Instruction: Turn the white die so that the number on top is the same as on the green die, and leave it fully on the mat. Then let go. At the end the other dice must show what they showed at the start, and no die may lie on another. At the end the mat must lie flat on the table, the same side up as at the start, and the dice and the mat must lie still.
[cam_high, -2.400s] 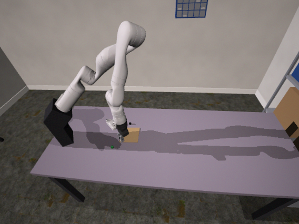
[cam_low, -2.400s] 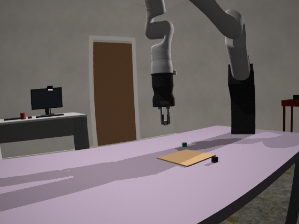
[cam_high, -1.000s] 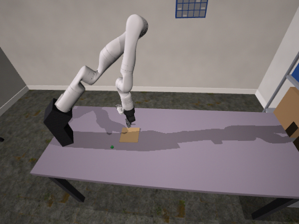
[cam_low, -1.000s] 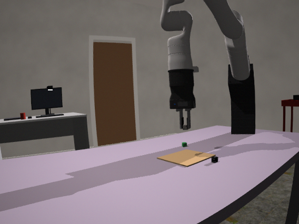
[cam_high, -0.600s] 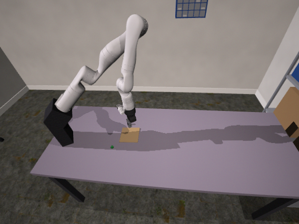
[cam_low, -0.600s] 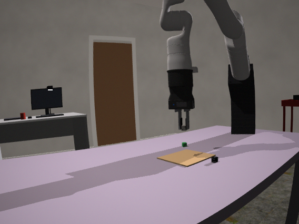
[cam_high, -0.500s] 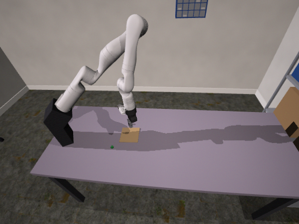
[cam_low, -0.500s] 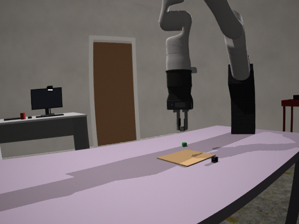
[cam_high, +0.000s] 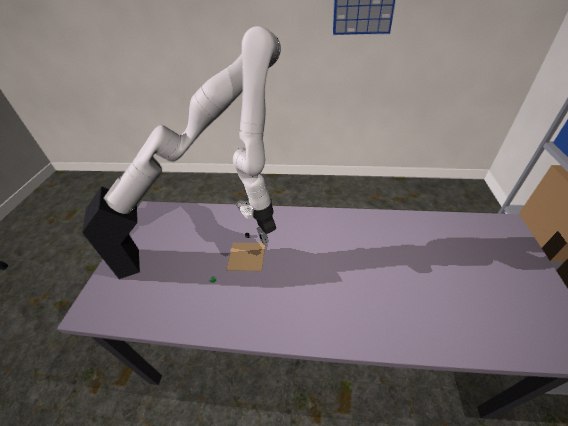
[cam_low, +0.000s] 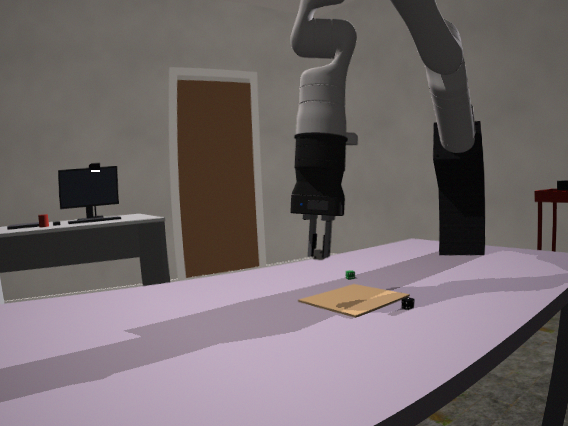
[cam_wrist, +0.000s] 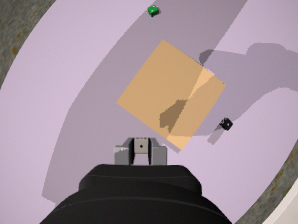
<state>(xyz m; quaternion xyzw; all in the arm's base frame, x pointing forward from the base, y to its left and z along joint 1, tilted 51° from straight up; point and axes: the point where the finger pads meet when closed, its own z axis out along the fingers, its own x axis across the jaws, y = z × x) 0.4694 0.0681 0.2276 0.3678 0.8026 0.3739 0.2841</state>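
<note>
The tan mat (cam_high: 246, 256) lies flat on the purple table; it also shows in the exterior view (cam_low: 354, 299) and the wrist view (cam_wrist: 172, 94). My gripper (cam_low: 318, 254) hangs above the table near the mat's edge and is shut on the white die (cam_wrist: 140, 144), which shows as a small white face with one dot between the fingers. The die is barely visible in the top and exterior views. The green die (cam_high: 212, 279) (cam_low: 350, 274) sits on the table off the mat, (cam_wrist: 153, 10). A black die (cam_high: 247, 234) (cam_low: 408, 302) rests beside another mat edge, (cam_wrist: 225, 123).
The arm's black base (cam_high: 111, 234) stands at the table's left end. A brown box (cam_high: 547, 212) sits beyond the right end. A desk with a monitor (cam_low: 88, 187) and a door stand in the background.
</note>
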